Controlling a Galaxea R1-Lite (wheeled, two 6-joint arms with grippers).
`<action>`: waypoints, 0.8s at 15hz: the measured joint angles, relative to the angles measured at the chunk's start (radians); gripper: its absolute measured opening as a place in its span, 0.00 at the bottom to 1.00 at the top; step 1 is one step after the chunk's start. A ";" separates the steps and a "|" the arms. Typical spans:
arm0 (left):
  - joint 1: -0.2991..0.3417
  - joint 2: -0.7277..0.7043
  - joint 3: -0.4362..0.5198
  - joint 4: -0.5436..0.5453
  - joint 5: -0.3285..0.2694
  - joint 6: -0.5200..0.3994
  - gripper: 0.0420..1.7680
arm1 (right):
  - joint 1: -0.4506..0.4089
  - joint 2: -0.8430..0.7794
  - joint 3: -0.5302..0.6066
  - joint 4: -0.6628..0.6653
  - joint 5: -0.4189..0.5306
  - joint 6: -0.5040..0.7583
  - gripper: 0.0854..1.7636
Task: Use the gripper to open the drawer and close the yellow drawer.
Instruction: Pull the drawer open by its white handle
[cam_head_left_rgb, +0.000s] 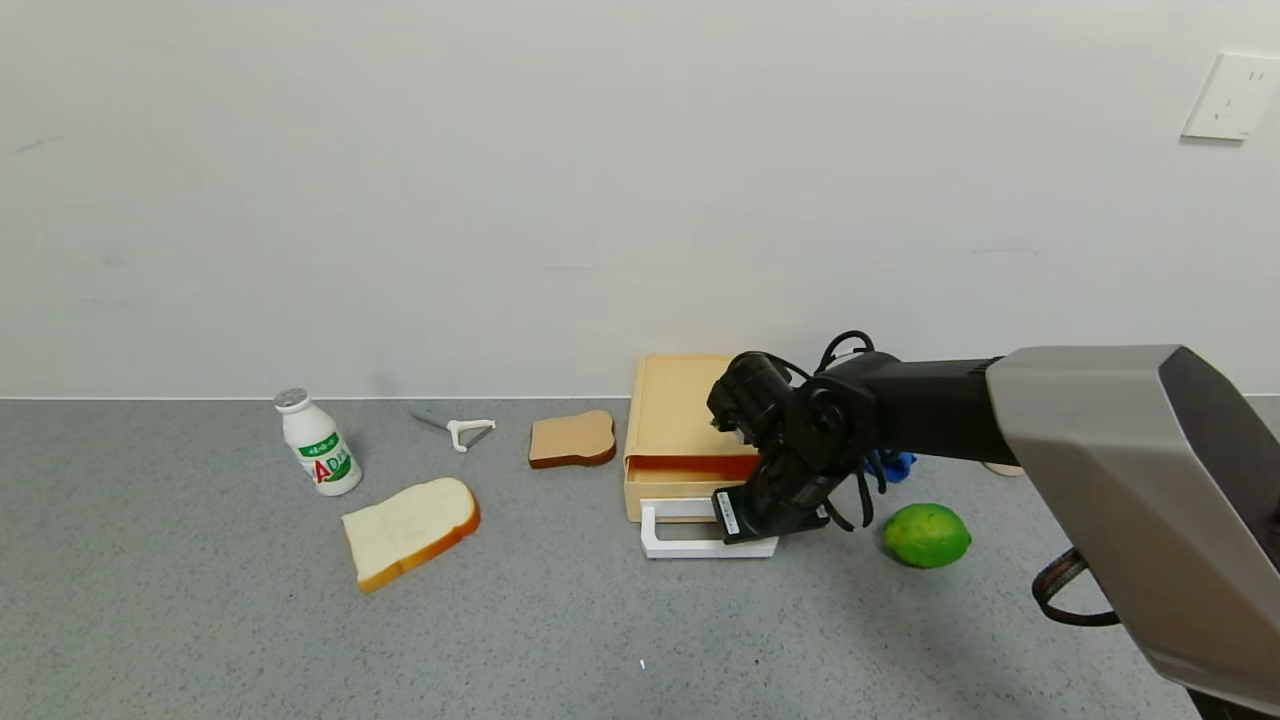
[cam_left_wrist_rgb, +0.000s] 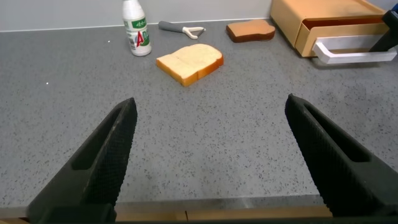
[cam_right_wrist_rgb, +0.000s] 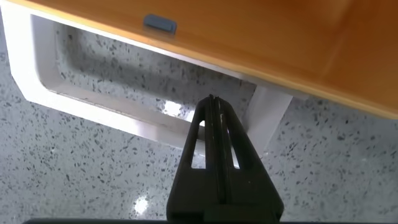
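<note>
The pale-yellow drawer (cam_head_left_rgb: 680, 405) sits at the back of the grey table, its tray pulled out a little so an orange gap shows above the tray front. Its white loop handle (cam_head_left_rgb: 685, 545) sticks out in front. My right gripper (cam_head_left_rgb: 750, 520) is over the handle's right end. In the right wrist view its fingers (cam_right_wrist_rgb: 212, 124) are pressed together, with the tip poking into the handle loop (cam_right_wrist_rgb: 93, 106) just before the tray front (cam_right_wrist_rgb: 261, 37). My left gripper (cam_left_wrist_rgb: 210, 102) is open and empty, well above the table's front edge, far from the drawer (cam_left_wrist_rgb: 323, 15).
A green lime (cam_head_left_rgb: 926, 535) lies right of the handle, with a blue object (cam_head_left_rgb: 897, 463) behind the arm. A brown toast slice (cam_head_left_rgb: 572, 438), a pale bread slice (cam_head_left_rgb: 410, 528), a peeler (cam_head_left_rgb: 458, 428) and a white bottle (cam_head_left_rgb: 318, 443) lie to the left.
</note>
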 joint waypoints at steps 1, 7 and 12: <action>0.000 0.000 0.000 0.000 0.000 0.000 0.97 | 0.002 -0.003 0.002 0.012 0.012 0.001 0.02; 0.000 0.000 0.000 0.000 0.000 0.000 0.97 | 0.023 -0.024 0.019 0.064 0.046 0.078 0.02; 0.000 0.000 0.000 0.000 0.000 0.000 0.97 | 0.044 -0.036 0.037 0.099 0.049 0.133 0.02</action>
